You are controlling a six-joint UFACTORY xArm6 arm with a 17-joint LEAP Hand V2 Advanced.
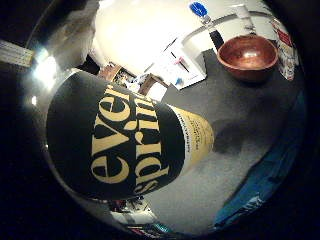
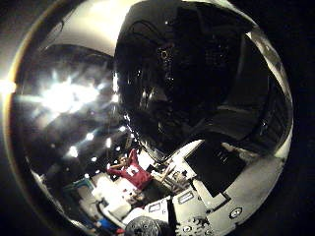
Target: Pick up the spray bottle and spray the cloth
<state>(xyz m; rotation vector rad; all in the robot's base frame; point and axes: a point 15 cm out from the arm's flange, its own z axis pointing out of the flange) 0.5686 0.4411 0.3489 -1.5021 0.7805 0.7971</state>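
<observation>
The spray bottle (image 1: 125, 142) fills most of the little-finger-side palm view, so it is very close to the palm. Its body is dark with large yellow lettering, and a pale yellow band runs round it at the end that points toward the table. It lies tilted across the view, its base still on the surface, with its shadow falling on the mat.

Under it is a dark grey mat (image 1: 240, 120) spread over the table. Beside the mat, along one edge, a strip of blue cloth (image 1: 270, 170) shows, partly cut off by the rim of the view.

Well apart from the bottle, on the far part of the mat, a brown wooden bowl (image 1: 247, 56) stands upright. Just beside the bowl a white packet with red print (image 1: 285, 50) stands at the mat's edge. Further off, white papers (image 1: 177, 65) lie past the mat's edge.

In the thumb-side palm view a large glossy black curved surface takes up much of the picture, too dark to tell more. Near the edge, white and black geared parts of the hand (image 2: 206, 216) show. Whether the fingers are curled round the bottle or straight cannot be told from either view.
</observation>
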